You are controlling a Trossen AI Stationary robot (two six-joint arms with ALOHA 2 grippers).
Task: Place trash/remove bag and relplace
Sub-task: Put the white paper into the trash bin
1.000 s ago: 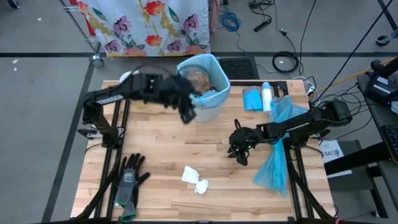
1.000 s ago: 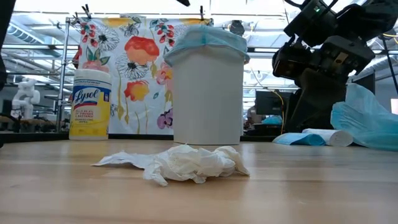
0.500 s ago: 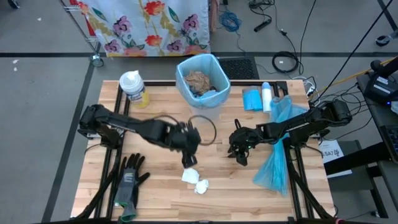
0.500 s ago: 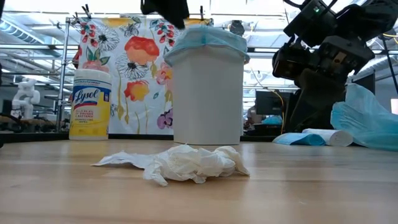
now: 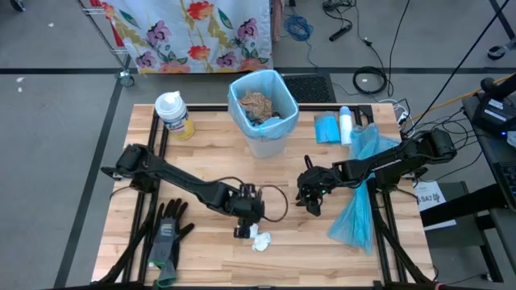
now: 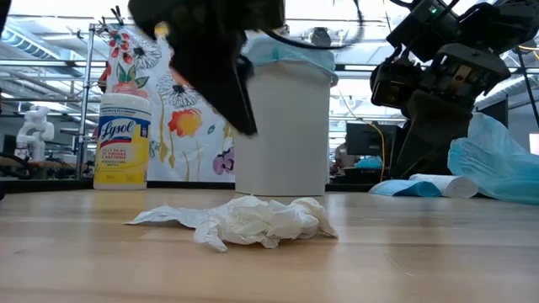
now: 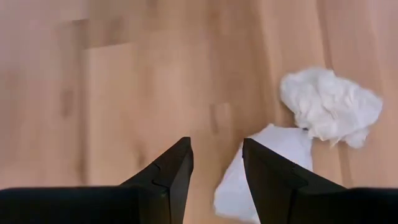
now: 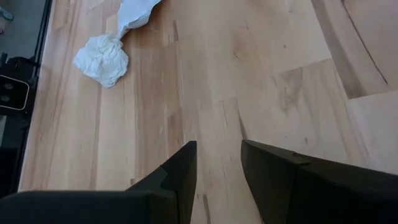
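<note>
Low view puts the white tissue wad (image 6: 253,220) nearest, lying loose and crumpled on the desk (image 6: 421,269), with a flatter tail of tissue trailing off beside it. It looks feather-light, soft and springy, so it should crush under a pinch and could skid or tear if only an edge is caught; the puffed middle of the wad seems the best place to close on. Just above it hangs the left gripper (image 7: 214,163), its fingers parted and holding nothing, their tips near the flat piece and the wad slightly off to one side. Farther back, the right gripper (image 8: 217,158) waits over bare wood, fingers likewise apart and empty. Beyond stands the white bin (image 5: 264,109) with its blue liner, brown paper scraps already inside.
</note>
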